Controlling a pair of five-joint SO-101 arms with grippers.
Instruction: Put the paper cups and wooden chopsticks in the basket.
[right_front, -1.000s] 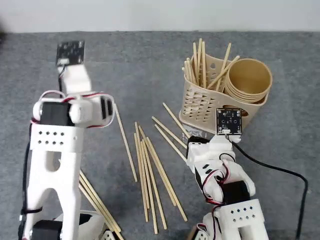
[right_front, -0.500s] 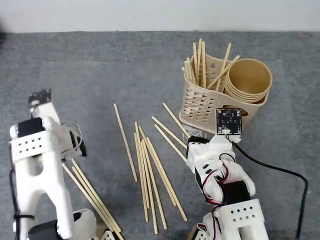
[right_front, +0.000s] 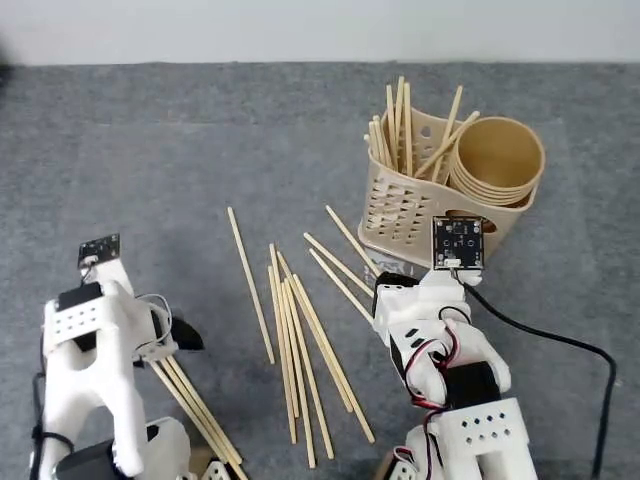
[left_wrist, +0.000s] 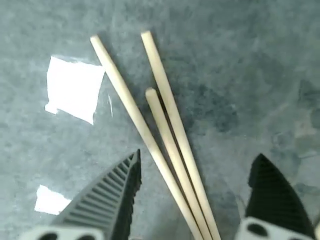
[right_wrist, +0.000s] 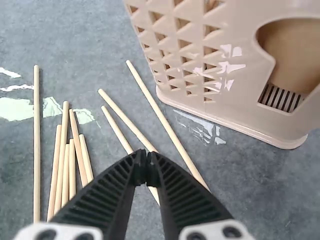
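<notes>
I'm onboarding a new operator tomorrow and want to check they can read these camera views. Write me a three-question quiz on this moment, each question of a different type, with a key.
1. True or false: the right gripper is wide open.
2. Multiple choice: how many chopsticks lie on the table under the open left gripper in its wrist view? A) one B) three C) six
3. Fill in the blank: the stacked paper cups stand inside the ____.

Key
1. False: it is shut, above loose chopsticks on the table.
2. B
3. basket
</notes>
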